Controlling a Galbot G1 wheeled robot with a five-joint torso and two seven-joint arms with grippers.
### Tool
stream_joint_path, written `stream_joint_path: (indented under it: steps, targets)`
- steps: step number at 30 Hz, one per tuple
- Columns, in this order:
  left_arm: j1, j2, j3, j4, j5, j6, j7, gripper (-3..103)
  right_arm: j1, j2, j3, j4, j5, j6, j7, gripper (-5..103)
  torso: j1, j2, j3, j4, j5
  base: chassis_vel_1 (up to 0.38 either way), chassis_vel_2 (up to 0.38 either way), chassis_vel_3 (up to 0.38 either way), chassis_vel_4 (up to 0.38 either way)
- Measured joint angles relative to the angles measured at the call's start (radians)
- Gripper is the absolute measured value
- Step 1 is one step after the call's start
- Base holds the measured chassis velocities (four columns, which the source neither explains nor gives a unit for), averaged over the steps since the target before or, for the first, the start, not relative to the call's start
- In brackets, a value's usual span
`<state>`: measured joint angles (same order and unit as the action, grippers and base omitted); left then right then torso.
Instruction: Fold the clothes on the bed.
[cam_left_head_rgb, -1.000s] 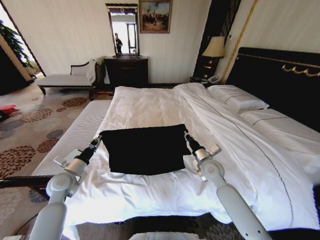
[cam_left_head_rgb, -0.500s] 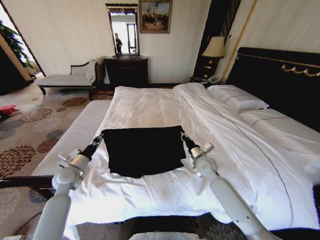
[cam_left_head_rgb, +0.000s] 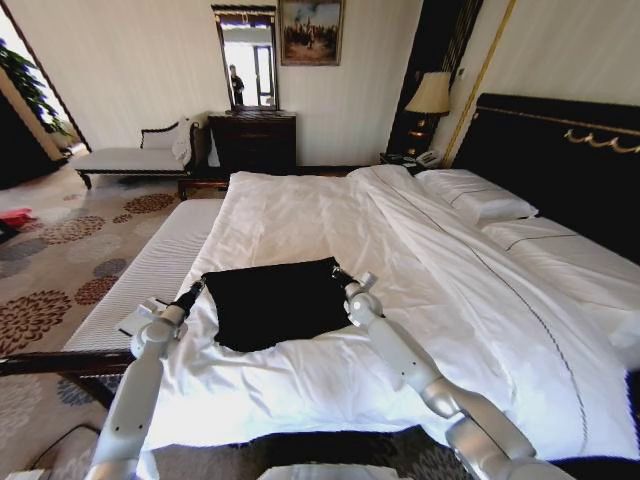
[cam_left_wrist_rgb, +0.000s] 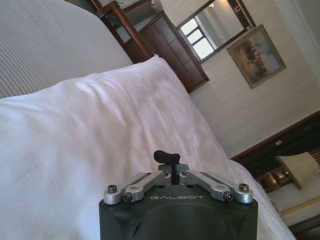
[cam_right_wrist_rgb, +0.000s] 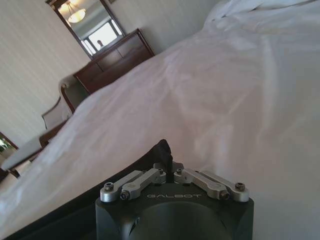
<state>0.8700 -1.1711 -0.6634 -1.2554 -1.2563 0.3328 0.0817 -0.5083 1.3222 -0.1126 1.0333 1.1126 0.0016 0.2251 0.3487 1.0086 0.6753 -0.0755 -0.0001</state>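
The black short-sleeved cotton T-shirt (cam_left_head_rgb: 278, 303) lies folded over itself near the foot edge of the large white-sheeted bed (cam_left_head_rgb: 470, 300), toward our left side of the mattress. Our left gripper (cam_left_head_rgb: 196, 286) pinches its far left corner, fingers closed on the cloth. Our right gripper (cam_left_head_rgb: 338, 272) clamps the far right corner the same way, fingers (cam_right_wrist_rgb: 163, 150) pressed together.

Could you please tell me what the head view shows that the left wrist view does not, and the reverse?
Head view alone: the black T-shirt held at its far corners between the left end effector and right end effector, plus the pillows. Left wrist view alone: the left end effector's fingers closed together. Both share the bed, mirror and painting.
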Motion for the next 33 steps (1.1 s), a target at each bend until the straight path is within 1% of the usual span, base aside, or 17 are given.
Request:
stream_joint_path:
  steps: [8, 12, 15, 16, 17, 18, 19, 20, 21, 22, 23, 24, 25, 26, 27, 30, 33]
  targets:
    - [-0.074, -0.016, 0.035, 0.094, 0.037, -0.022, 0.006, 2, 0.035, 0.041, -0.009, -0.104, -0.048, 0.023, -0.014, 2, 0.0, 0.0, 0.0, 0.0002, 0.0, 0.0, 0.0, 0.0, 0.0]
    - [-0.067, -0.013, 0.042, 0.083, 0.042, -0.025, 0.009, 2, 0.038, 0.043, 0.004, -0.092, -0.057, 0.03, -0.02, 2, 0.0, 0.0, 0.0, 0.0001, 0.0002, 0.0, 0.0, 0.0, 0.0]
    - [-0.029, -0.006, 0.035, 0.031, 0.034, -0.027, 0.001, 1, 0.029, 0.032, 0.021, -0.037, -0.052, 0.03, -0.012, -2, 0.0, 0.0, 0.0, 0.0005, 0.0001, 0.0, 0.0, 0.0, 0.0]
    - [-0.004, 0.0, 0.029, -0.013, 0.027, -0.029, -0.014, 6, 0.016, 0.016, 0.024, 0.018, -0.036, 0.022, 0.0, 3, 0.0, 0.0, 0.0, 0.0005, 0.0001, 0.0, 0.0, 0.0, 0.0]
    - [-0.004, 0.0, 0.029, -0.013, 0.027, -0.029, -0.014, 6, 0.016, 0.016, 0.024, 0.018, -0.036, 0.022, 0.0, 3, 0.0, 0.0, 0.0, 0.0005, 0.0001, 0.0, 0.0, 0.0, 0.0]
    - [0.015, 0.005, 0.025, -0.048, 0.024, -0.033, -0.024, 11, 0.006, 0.0, 0.024, 0.064, -0.023, 0.012, 0.012, 8, 0.0, 0.0, 0.0, 0.0005, 0.0001, 0.0, 0.0, 0.0, 0.0]
    - [0.031, 0.01, 0.019, -0.078, 0.023, -0.036, -0.033, 11, -0.008, -0.019, 0.021, 0.112, -0.011, 0.0, 0.024, 14, 0.0, 0.0, 0.0, 0.0002, 0.0001, 0.0, 0.0, 0.0, 0.0]
    - [0.048, 0.016, 0.014, -0.109, 0.022, -0.038, -0.042, 17, -0.02, -0.034, 0.019, 0.152, -0.007, -0.013, 0.035, 19, 0.0, 0.0, 0.0, 0.0003, 0.0002, 0.0, 0.0, 0.0, 0.0]
    - [0.06, 0.02, 0.008, -0.13, 0.021, -0.04, -0.049, 22, -0.034, -0.051, 0.019, 0.189, -0.005, -0.029, 0.05, 19, 0.0, 0.0, 0.0, 0.0003, 0.0003, 0.0, 0.0, 0.0, 0.0]
    - [0.082, 0.032, -0.003, -0.163, 0.02, -0.044, -0.062, 28, -0.059, -0.083, 0.024, 0.247, -0.002, -0.049, 0.068, 30, -0.001, 0.0, 0.0, 0.0005, 0.0004, 0.0, 0.0, 0.0, 0.0]
    - [0.082, 0.032, -0.003, -0.163, 0.02, -0.044, -0.062, 28, -0.059, -0.083, 0.024, 0.247, -0.002, -0.049, 0.068, 30, -0.001, 0.0, 0.0, 0.0005, 0.0004, 0.0, 0.0, 0.0, 0.0]
    - [0.097, 0.043, -0.013, -0.18, 0.019, -0.047, -0.069, 33, -0.081, -0.11, 0.034, 0.287, -0.004, -0.057, 0.078, 30, -0.001, 0.0, 0.0, 0.0005, 0.0003, 0.0, 0.0, 0.0, 0.0]
    - [0.113, 0.056, -0.024, -0.196, 0.016, -0.048, -0.074, 39, -0.105, -0.137, 0.052, 0.319, -0.006, -0.064, 0.092, 35, -0.001, 0.0, -0.001, 0.0001, 0.0002, 0.0, 0.0, 0.0, 0.0]
    - [0.113, 0.056, -0.024, -0.196, 0.016, -0.048, -0.074, 39, -0.105, -0.137, 0.052, 0.319, -0.006, -0.064, 0.092, 35, -0.001, 0.0, -0.001, 0.0001, 0.0002, 0.0, 0.0, 0.0, 0.0]
    - [0.136, 0.073, -0.037, -0.218, 0.008, -0.045, -0.082, 43, -0.136, -0.167, 0.082, 0.356, 0.001, -0.076, 0.116, 47, -0.001, 0.0, 0.0, 0.0001, 0.0003, 0.0, 0.0, 0.0, 0.0]
    - [0.164, 0.09, -0.048, -0.245, 0.001, -0.026, -0.097, 49, -0.171, -0.2, 0.112, 0.402, 0.026, -0.096, 0.155, 51, 0.0, 0.0, 0.0, 0.0001, 0.0004, 0.0, 0.0, 0.0, 0.0]
    - [0.296, 0.141, -0.072, -0.362, 0.034, 0.069, -0.179, 66, -0.302, -0.31, 0.166, 0.59, 0.145, -0.199, 0.292, 68, -0.001, 0.0, 0.0, -0.0001, -0.0002, 0.0, 0.0, 0.0, 0.0]
